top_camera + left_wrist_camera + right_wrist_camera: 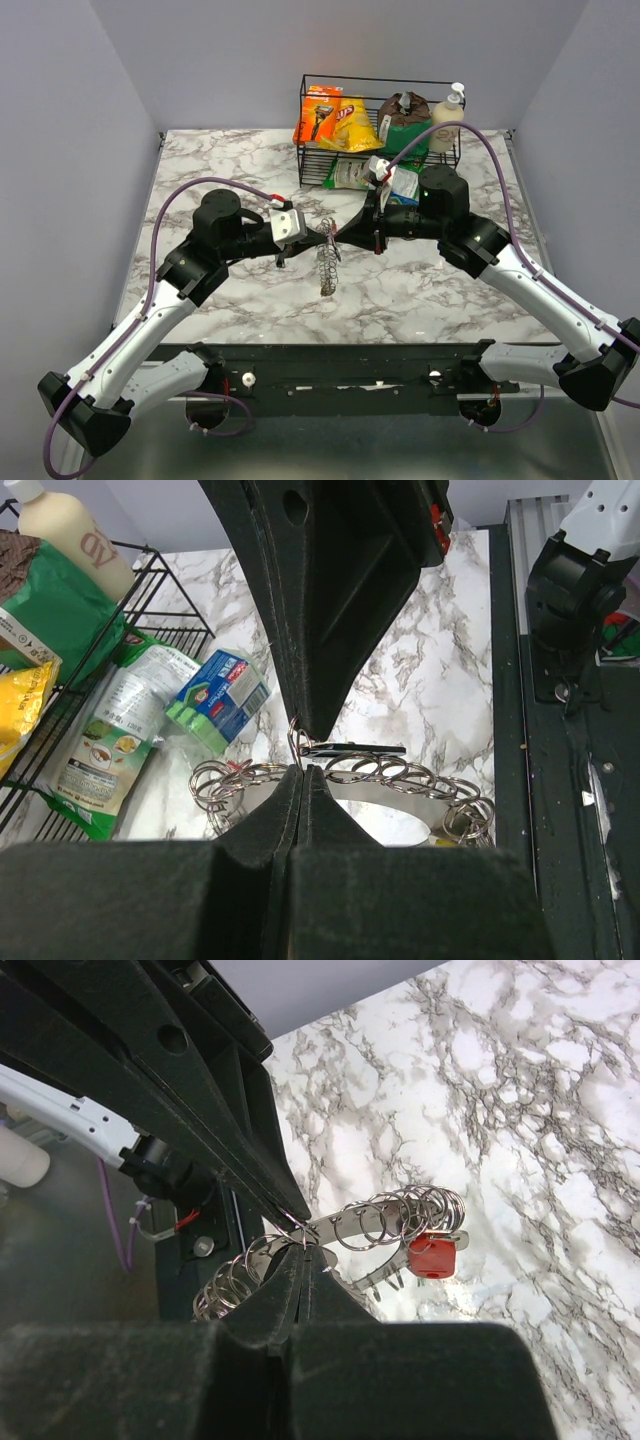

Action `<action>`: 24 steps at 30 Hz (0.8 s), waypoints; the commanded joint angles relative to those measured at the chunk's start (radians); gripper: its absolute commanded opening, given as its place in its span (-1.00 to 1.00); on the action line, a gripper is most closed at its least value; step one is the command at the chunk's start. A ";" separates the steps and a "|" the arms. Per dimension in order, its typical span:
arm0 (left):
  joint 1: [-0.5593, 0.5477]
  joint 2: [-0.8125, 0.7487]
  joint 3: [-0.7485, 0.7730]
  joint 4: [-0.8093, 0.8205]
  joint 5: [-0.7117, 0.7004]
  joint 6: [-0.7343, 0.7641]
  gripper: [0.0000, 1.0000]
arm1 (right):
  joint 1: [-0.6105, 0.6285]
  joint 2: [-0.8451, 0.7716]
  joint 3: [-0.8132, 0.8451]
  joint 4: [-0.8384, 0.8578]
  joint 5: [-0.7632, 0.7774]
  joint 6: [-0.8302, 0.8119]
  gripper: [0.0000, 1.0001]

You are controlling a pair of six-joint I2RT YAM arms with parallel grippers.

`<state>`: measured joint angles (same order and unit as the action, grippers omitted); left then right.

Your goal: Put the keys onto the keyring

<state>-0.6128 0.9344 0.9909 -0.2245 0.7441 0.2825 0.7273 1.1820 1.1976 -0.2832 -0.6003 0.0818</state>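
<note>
Both grippers meet tip to tip over the middle of the table. My left gripper (319, 233) (305, 770) is shut on the keyring (327, 266), pinching a thin wire loop (294, 732). From the opposite side my right gripper (339, 230) (304, 1254) is shut on the same loop (297, 1228). Below them hangs the chain of silver rings (400, 778) (385, 1222) with its red key (435, 1255). A small dark key (352, 748) lies flat at the loop between the two tips; I cannot tell which gripper holds it. A red-headed key is also in view, on the rings.
A black wire basket (372, 79) (160, 592) stands at the back with snack bags and a lotion bottle (449, 106). In front of it lie a green packet (108, 742) and a sponge pack (220, 695). The right arm's base (580, 590) sits at the table edge.
</note>
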 commanded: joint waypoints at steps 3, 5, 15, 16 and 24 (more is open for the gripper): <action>-0.016 -0.034 0.005 0.086 0.046 -0.032 -1.00 | 0.000 -0.010 0.007 0.012 0.030 0.007 -0.99; -0.018 -0.034 0.002 0.102 0.049 -0.040 -1.00 | 0.000 -0.012 0.003 0.012 0.033 0.006 -0.99; -0.018 -0.046 -0.009 0.143 0.060 -0.057 -1.00 | 0.000 -0.007 -0.007 0.012 0.034 0.003 -0.99; -0.018 -0.049 -0.012 0.149 0.060 -0.062 -1.00 | -0.002 -0.005 -0.007 0.012 0.036 0.003 -0.99; -0.018 -0.043 -0.017 0.183 0.072 -0.077 -1.00 | 0.000 -0.005 -0.007 0.012 0.033 -0.004 -0.70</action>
<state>-0.6128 0.9054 0.9714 -0.1390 0.7452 0.2291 0.7273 1.1778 1.1973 -0.2813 -0.5983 0.0834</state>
